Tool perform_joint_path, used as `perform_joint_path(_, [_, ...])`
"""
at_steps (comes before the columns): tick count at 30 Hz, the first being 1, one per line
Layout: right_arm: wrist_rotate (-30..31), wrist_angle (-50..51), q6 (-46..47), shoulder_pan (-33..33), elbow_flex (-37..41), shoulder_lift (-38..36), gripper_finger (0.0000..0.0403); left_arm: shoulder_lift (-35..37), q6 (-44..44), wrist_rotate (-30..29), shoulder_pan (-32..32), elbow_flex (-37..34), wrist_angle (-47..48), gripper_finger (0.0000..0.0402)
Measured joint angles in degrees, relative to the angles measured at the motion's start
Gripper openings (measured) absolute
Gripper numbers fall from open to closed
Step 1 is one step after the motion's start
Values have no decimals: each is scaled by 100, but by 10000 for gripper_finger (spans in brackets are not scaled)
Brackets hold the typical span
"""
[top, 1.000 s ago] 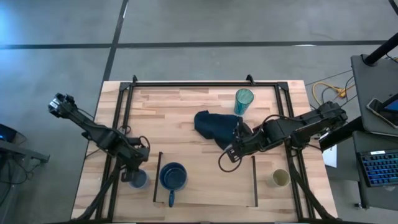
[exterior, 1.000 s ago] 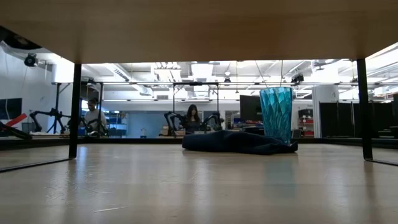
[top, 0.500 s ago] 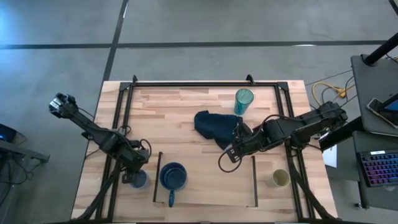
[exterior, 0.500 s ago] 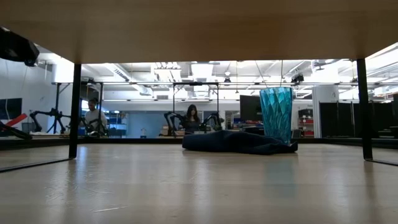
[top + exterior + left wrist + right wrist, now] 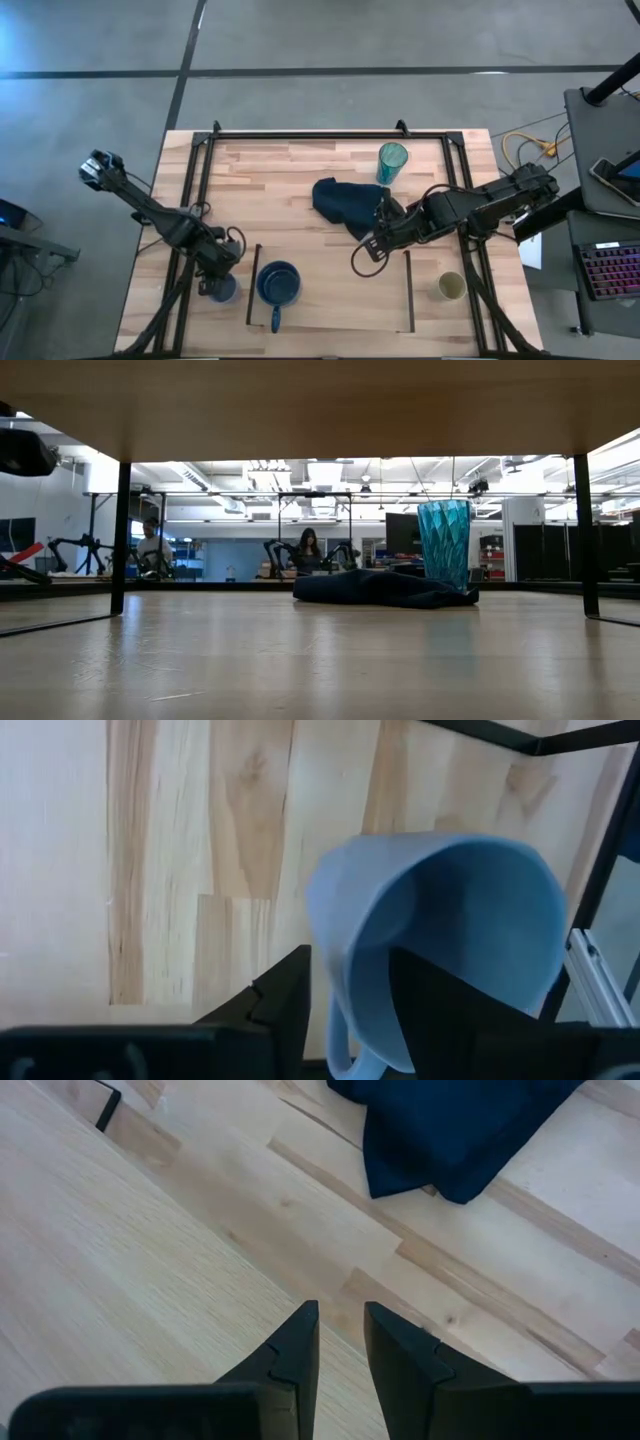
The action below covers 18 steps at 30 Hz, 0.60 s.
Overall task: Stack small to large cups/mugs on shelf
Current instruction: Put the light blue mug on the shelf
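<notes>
My left gripper (image 5: pixel 217 279) is at the table's near left, part open and closing on the small grey-blue cup (image 5: pixel 224 290), which fills the left wrist view (image 5: pixel 440 910). The dark blue handled mug (image 5: pixel 278 285) stands on the light-wood shelf (image 5: pixel 340 300), just inside its left rail. The small beige cup (image 5: pixel 451 287) stands on the table right of the shelf. The tall teal tumbler (image 5: pixel 392 162) stands upright at the far middle, also in the low view (image 5: pixel 444 545). My right gripper (image 5: pixel 361 262) hovers part open and empty above the shelf's far edge. My left gripper straddles the grey-blue cup's rim wall (image 5: pixel 335 955), not yet gripping it, one finger (image 5: pixel 430 1000) inside the cup and the other (image 5: pixel 290 990) outside. The fingers come from above, slanting in from the table's left. I cannot tell whether the cup stands on the table.
A crumpled dark blue cloth (image 5: pixel 348 203) lies mid-table next to the tumbler and also shows in the right wrist view (image 5: pixel 450 1130) and the low view (image 5: pixel 380 588). A black frame (image 5: pixel 320 134) runs along the table's far and side edges. People sit in the room beyond.
My left gripper has moved a little toward the table's near edge and down onto the grey-blue cup. A dark part of an arm has come into the low view's upper left and sunk a little.
</notes>
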<state>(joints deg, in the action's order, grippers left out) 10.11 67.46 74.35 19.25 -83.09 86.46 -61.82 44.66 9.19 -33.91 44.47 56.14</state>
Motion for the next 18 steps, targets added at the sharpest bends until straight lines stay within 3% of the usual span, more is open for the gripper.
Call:
perform_joint_path(11, [0,0,0,0,0,0,77,-237,38,9,4,-55,0,56])
perform_joint_path(18, [0,0,-76,0,0,0,77,-231,679,-10,7,-85,48,7])
